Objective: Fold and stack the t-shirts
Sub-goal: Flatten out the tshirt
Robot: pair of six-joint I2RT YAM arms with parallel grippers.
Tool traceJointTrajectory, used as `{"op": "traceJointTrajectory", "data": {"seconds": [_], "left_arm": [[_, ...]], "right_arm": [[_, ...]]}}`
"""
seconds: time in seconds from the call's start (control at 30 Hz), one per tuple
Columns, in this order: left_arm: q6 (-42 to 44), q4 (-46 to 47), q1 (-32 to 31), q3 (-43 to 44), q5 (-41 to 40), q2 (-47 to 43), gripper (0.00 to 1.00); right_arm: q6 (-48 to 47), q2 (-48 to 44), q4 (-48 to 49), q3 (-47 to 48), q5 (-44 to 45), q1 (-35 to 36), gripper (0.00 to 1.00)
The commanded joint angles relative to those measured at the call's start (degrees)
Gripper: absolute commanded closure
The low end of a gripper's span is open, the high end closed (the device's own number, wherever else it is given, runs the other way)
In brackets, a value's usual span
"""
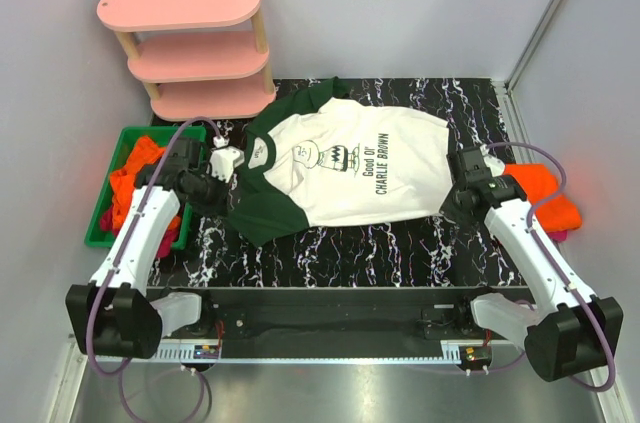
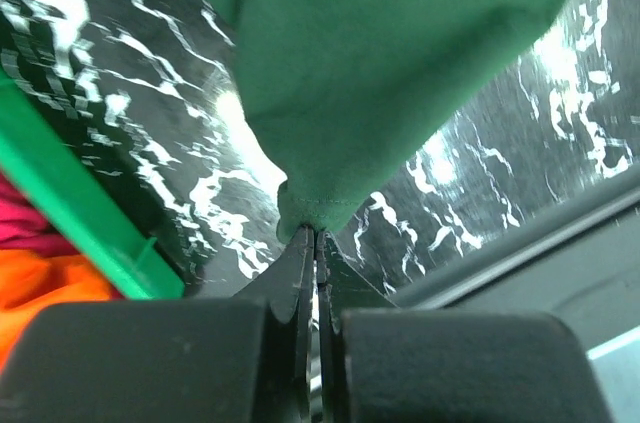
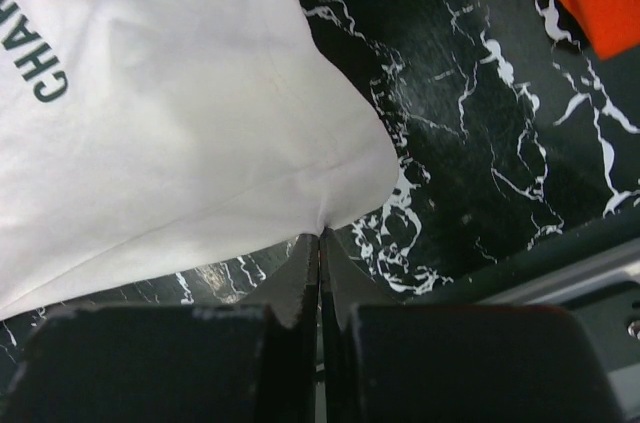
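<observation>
A white t-shirt (image 1: 350, 168) with dark green sleeves and a cartoon-face print lies spread on the black marbled table, collar to the left. My left gripper (image 1: 228, 201) is shut on the hem of the near green sleeve (image 2: 400, 73), which rises in a peak from the closed tips (image 2: 316, 233). My right gripper (image 1: 446, 209) is shut on the shirt's near right corner; the white cloth (image 3: 180, 123) puckers at the tips (image 3: 321, 233). An orange t-shirt (image 1: 545, 198) lies folded at the right edge, with a strip of magenta (image 1: 560, 236) showing under it.
A green bin (image 1: 100, 233) at the left table edge holds orange and magenta cloth (image 1: 135, 183); its wall (image 2: 70, 203) is close beside my left gripper. A pink three-tier shelf (image 1: 195, 43) stands at the back left. Grey walls enclose the table.
</observation>
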Motion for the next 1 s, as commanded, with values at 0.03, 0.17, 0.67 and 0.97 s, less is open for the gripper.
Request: {"op": "traceJointTrajectory", "data": {"seconds": [0.03, 0.17, 0.67, 0.97], "left_arm": [[3.83, -5.3, 0.06, 3.17, 3.77, 1.22, 1.0], [4.98, -8.45, -0.03, 3.79, 5.18, 2.18, 1.0], [4.36, -10.66, -0.12, 3.7, 4.57, 12.28, 1.0], [5.41, -14.78, -0.12, 6.95, 2.63, 8.26, 1.0]], "right_arm": [[4.69, -0.56, -6.43, 2.12, -2.09, -0.11, 1.0], [6.54, -2.14, -8.71, 0.8, -3.5, -0.11, 1.0], [11.64, -3.64, -9.77, -5.88, -7.02, -0.03, 1.0], [12.78, -3.11, -10.39, -4.74, -5.62, -0.11, 1.0]]}}
